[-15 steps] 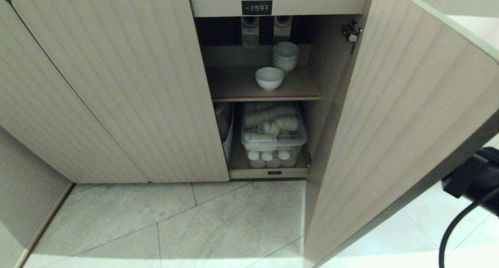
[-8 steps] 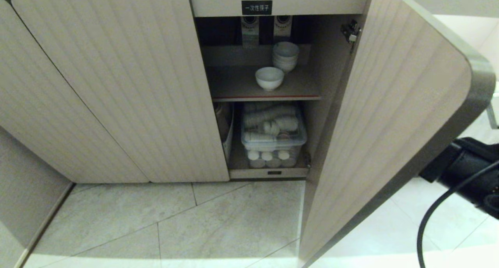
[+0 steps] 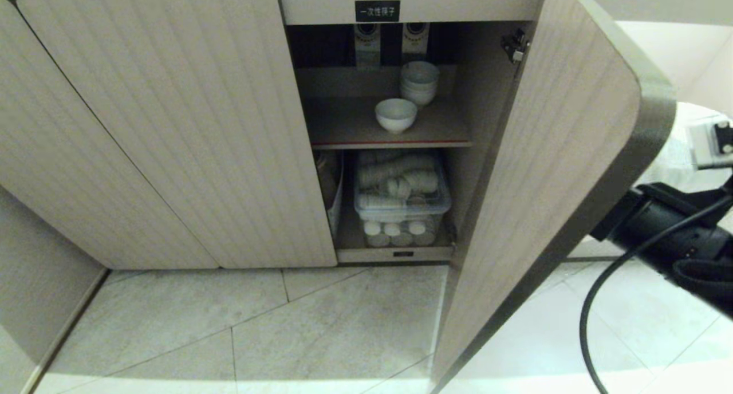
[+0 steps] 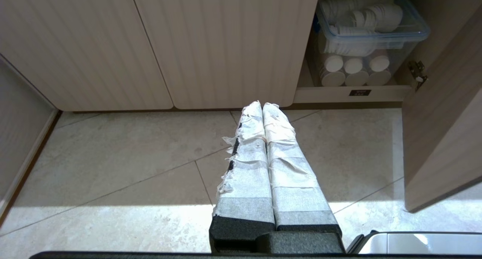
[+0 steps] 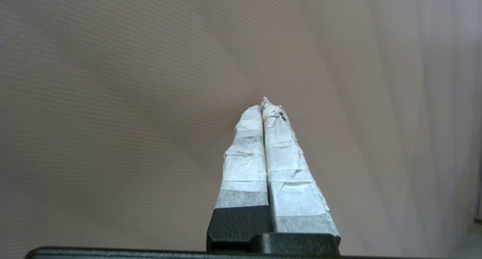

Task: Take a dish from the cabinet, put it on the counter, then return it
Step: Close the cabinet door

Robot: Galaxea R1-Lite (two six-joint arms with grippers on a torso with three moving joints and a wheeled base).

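Your right gripper is closed on nothing, its two tape-wrapped fingers pressed flat together; the white tape is wrinkled and frayed over black bases. It points at a flat beige surface so close that only a blurred wash fills the right wrist view. In the head view, only the black right arm shows, with a looping black cable, behind the outer face of the open cabinet door. That door is wood-grained and vertically fluted, with a rounded corner and a darker edge.

Your left gripper is also closed and empty, the same ragged tape on its fingers. It hangs above the pale marbled floor tiles, near the foot of the closed doors.

The cabinet is beige, and a small black label with white characters sits above the opening. The dish, a small plain white round bowl on a narrow foot, stands upright on the red-edged shelf. Just behind it to the right is a stack of like white bowls. Below the shelf, a clear plastic box holds white round items.
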